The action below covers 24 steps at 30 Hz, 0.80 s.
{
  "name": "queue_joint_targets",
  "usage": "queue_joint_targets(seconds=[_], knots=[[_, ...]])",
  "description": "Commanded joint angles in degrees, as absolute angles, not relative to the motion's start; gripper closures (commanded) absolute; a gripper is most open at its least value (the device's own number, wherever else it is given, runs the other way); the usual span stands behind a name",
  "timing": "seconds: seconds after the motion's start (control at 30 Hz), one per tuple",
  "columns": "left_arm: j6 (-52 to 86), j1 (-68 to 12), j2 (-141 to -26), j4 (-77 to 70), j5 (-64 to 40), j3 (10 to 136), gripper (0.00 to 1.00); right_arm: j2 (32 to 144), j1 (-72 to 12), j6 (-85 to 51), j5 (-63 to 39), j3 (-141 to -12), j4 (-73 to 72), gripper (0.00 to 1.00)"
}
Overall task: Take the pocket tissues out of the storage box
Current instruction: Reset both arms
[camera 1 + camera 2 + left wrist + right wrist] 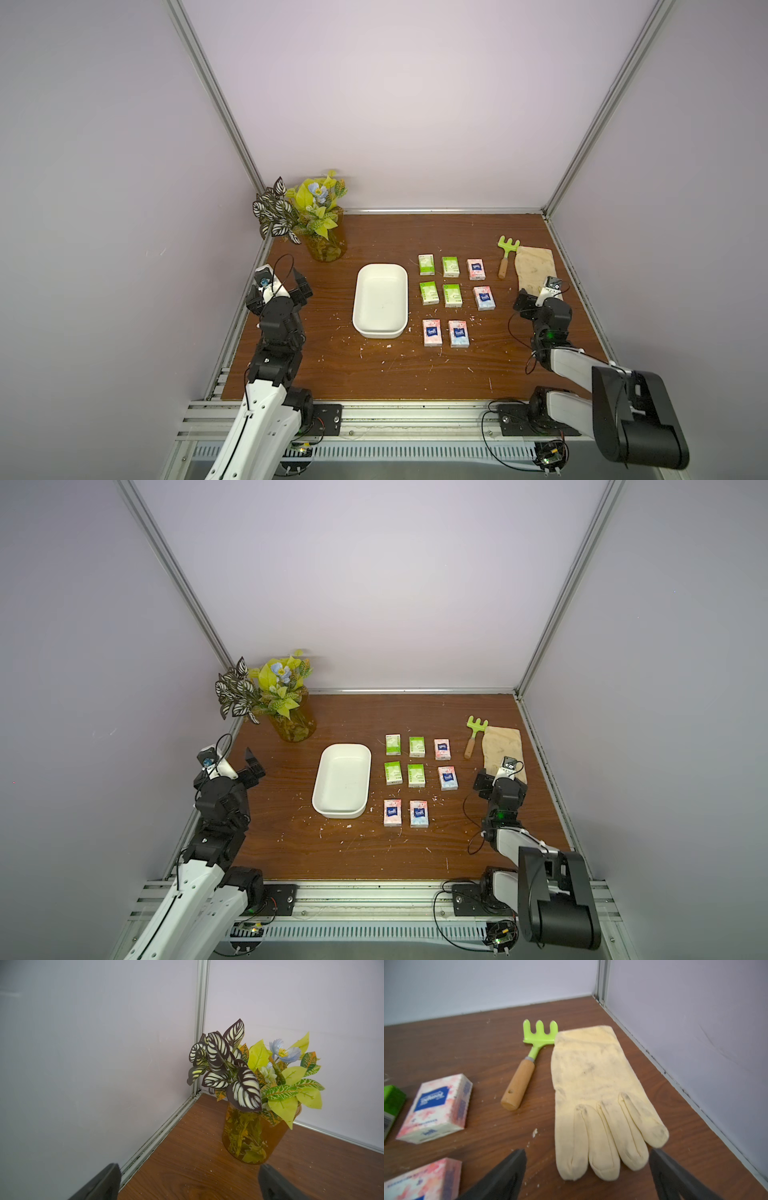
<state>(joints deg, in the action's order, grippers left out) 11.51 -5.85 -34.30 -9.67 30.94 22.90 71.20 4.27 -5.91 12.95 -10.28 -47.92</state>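
Note:
The white storage box (380,305) (342,780) sits mid-table with nothing inside it. Several pocket tissues lie flat on the wood to its right, in rows: green-and-white packets (426,264) (392,744) at the back, pink and pale-blue ones with dark labels (432,332) (392,812) nearer the front. Two pink packets (438,1107) also show in the right wrist view. My left gripper (282,274) (188,1167) hovers open at the table's left edge, facing the back corner. My right gripper (538,291) (587,1153) is open and empty over the fingers of a glove.
An amber glass vase (326,245) (253,1134) of artificial leaves stands in the back left corner. A green hand rake (507,255) (529,1064) and a dirty cream glove (534,268) (593,1088) lie at the right, near the side wall.

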Motion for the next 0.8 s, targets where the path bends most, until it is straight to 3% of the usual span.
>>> queue_joint_targets(seconds=[0.0,0.07,0.47,0.77], knots=[[10.59,-5.19,-36.25,-14.98,31.37,20.61,0.01,75.2,4.41,-3.75,9.79,-10.34,-64.8,0.01],[11.11,-5.17,-37.27,-16.49,31.88,19.35,0.01,75.53,4.4,-0.76,7.51,-13.27,-59.45,0.01],[13.87,-5.1,-45.72,-28.83,35.22,13.23,0.01,74.08,4.39,-1.91,0.6,-10.41,-63.58,0.01],[11.44,-5.1,-52.73,-43.57,33.43,8.26,0.01,86.3,3.07,-2.29,-5.49,-5.0,-87.42,0.01]])
